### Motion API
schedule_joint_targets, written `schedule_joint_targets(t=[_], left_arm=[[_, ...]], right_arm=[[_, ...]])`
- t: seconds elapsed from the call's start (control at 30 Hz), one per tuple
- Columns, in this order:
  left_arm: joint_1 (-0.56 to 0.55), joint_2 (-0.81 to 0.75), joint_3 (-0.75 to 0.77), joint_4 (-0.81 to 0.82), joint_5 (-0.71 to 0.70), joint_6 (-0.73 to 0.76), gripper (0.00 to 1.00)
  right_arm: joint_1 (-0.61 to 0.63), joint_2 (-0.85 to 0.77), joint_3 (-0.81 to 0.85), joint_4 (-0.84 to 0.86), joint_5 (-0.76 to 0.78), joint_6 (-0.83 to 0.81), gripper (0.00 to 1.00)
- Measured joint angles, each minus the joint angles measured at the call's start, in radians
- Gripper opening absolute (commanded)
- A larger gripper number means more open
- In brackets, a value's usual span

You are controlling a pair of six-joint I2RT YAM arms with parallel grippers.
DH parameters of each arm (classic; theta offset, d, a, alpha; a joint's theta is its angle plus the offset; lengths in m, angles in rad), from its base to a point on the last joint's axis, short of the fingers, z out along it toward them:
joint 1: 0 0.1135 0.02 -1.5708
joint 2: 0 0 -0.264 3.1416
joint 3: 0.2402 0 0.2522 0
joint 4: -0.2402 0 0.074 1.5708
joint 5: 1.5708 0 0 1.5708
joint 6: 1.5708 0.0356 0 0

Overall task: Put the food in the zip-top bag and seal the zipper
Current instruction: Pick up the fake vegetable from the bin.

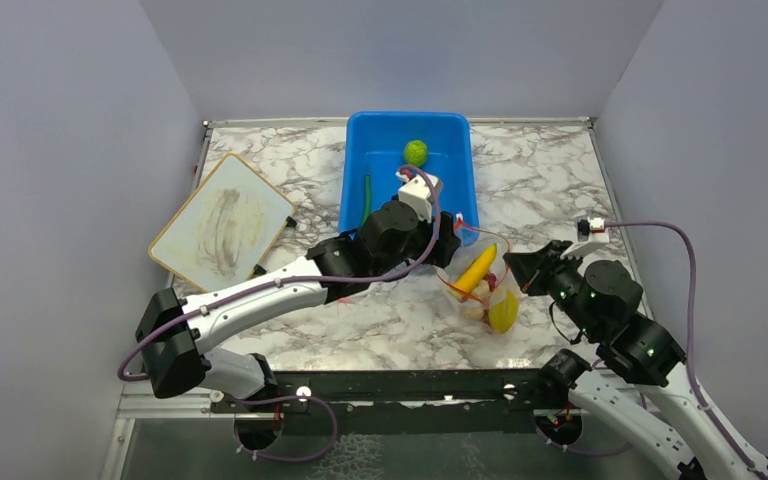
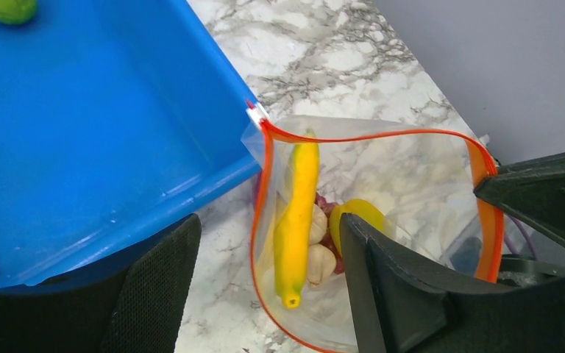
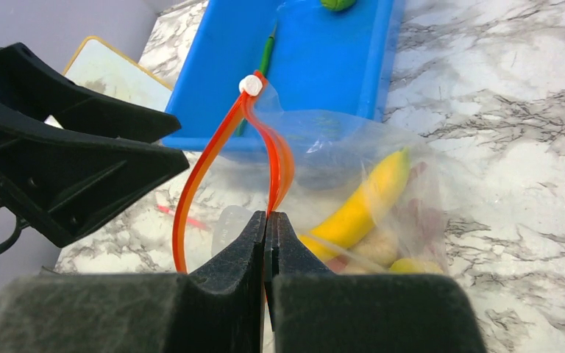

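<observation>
right jaws pinching orange zipper (image 3: 282,165), left jaws spread beside clear zip-top bag (image 2: 412,176), banana (image 2: 296,213) inside

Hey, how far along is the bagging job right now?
Done: banana, garlic and a yellow fruit sit in the zip-top bag. In hand: right gripper is shut on the zipper strip, holding the mouth open; left gripper hangs open above it. Left: the lime and a thin green piece in the blue tub, then sealing.

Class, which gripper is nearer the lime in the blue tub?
Left. The left gripper hovers at the tub's near right corner; the lime lies toward the tub's far side. The right gripper is farther, beyond the bag, fingers shut on its orange strip.
</observation>
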Motion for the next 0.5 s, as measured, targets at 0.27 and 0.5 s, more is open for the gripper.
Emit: schedule_joint_targets(t=[0.27, 0.5], left_arm=[[0.060, 0.002, 0.033, -0.050, -0.076, 0.116, 0.64], [0.187, 0.035, 0.071, -0.064, -0.078, 0.157, 0.61]], right_arm=[[0.000, -0.022, 0.002, -0.018, 0.020, -0.014, 0.01], [0.000, -0.035, 0.003, -0.023, 0.021, -0.027, 0.01]])
